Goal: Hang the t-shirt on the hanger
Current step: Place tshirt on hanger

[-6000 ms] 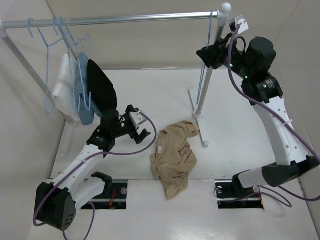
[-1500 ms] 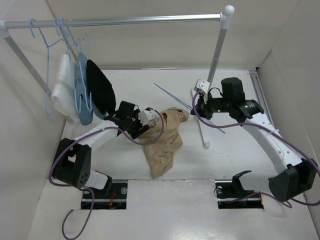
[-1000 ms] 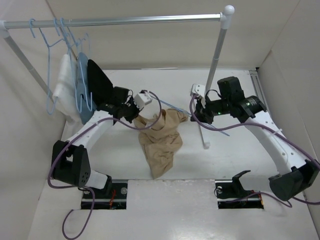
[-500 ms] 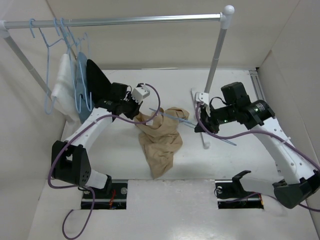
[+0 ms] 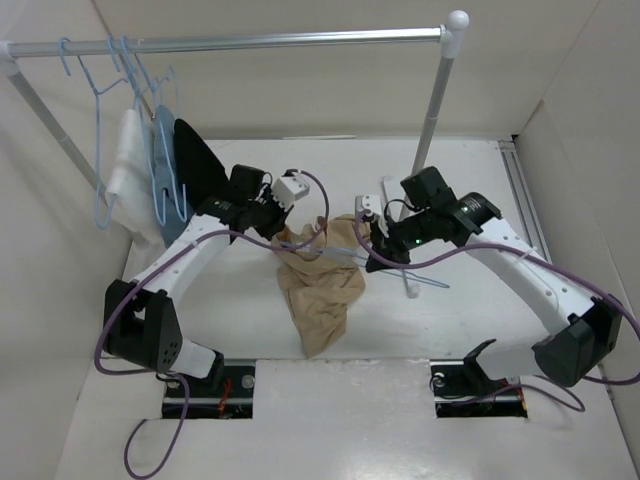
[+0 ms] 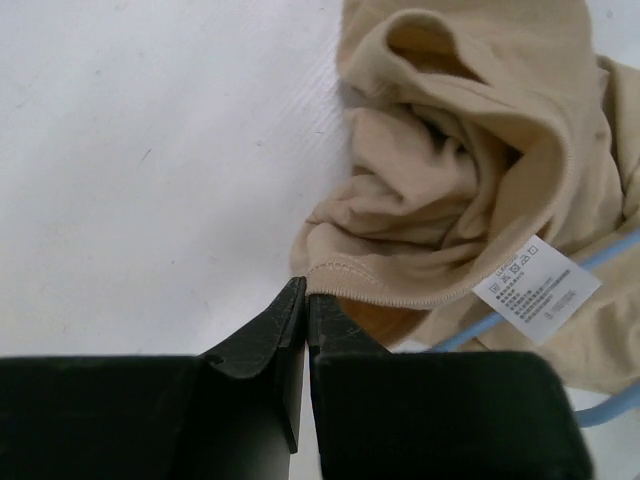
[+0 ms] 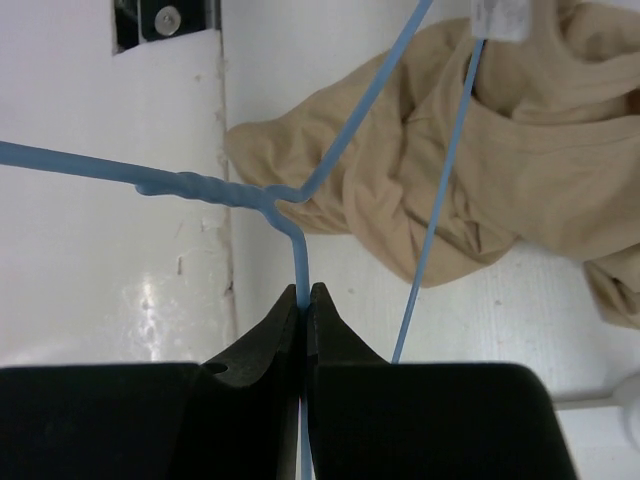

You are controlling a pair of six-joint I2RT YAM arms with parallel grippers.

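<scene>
The left gripper (image 6: pixel 304 290) is pinching shut on a stitched edge of the t-shirt (image 5: pixel 322 290), crumpled on the table (image 5: pixel 230 300) between the arms, to hold an opening, while the right gripper (image 7: pixel 304 292), clamped tight on the stem of the hanger (image 7: pixel 215 190), is aiming a wire shoulder, seemingly, inside.

A silver clothes rail (image 5: pixel 260 41) is spanning the back of a white table (image 5: pixel 230 320), its right post (image 5: pixel 432 110) standing under a white ball cap (image 5: pixel 456 18). At the rail's left end, a white garment (image 5: pixel 125 175), a light blue garment (image 5: pixel 165 150) and a black garment (image 5: pixel 200 170) are hanging from thin blue hangers (image 5: pixel 100 90). Plain beige walls (image 5: pixel 300 95) are closing in the table on 3 sides, and soft, even light is falling across it.
</scene>
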